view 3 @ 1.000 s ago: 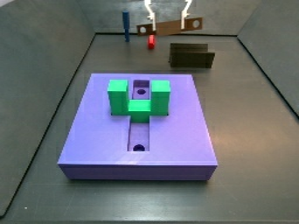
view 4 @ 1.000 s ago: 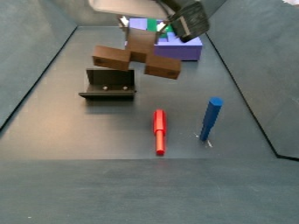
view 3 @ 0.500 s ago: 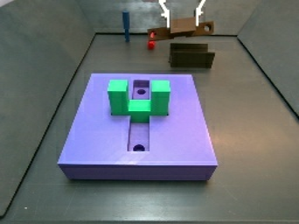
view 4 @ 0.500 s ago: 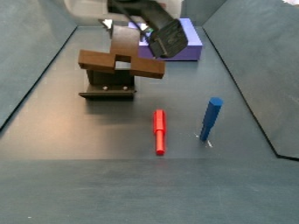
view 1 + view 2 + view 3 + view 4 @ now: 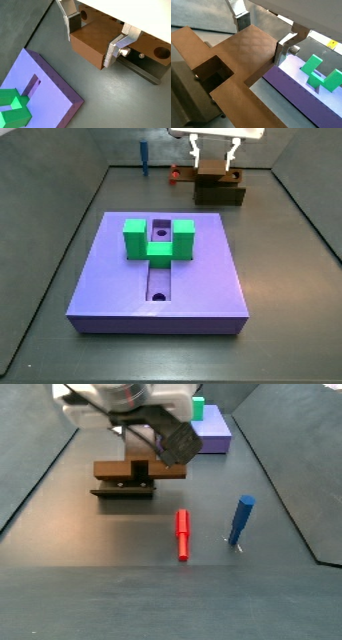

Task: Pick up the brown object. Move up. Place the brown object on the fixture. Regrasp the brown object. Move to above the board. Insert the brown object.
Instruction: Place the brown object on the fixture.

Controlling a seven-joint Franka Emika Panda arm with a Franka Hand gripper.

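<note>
My gripper (image 5: 214, 156) is shut on the brown object (image 5: 214, 171), an orange-brown T-shaped piece, right over the fixture (image 5: 221, 196) at the far end of the floor. In a side view the crosspiece of the brown object (image 5: 120, 469) lies level along the top of the fixture (image 5: 123, 489); I cannot tell whether they touch. In both wrist views the silver fingers (image 5: 117, 46) (image 5: 286, 45) clamp the piece's bar (image 5: 92, 44) (image 5: 234, 62) from both sides. The lavender board (image 5: 160, 278) with its green block (image 5: 159, 238) lies apart from it.
A red peg (image 5: 183, 534) lies flat and a blue peg (image 5: 241, 519) stands upright on the floor beside the fixture. The board (image 5: 211, 432) lies beyond the fixture in that view. Dark walls enclose the floor.
The gripper has carried the brown object down and across from a raised, tilted pose to level over the fixture. Board and pegs have not moved.
</note>
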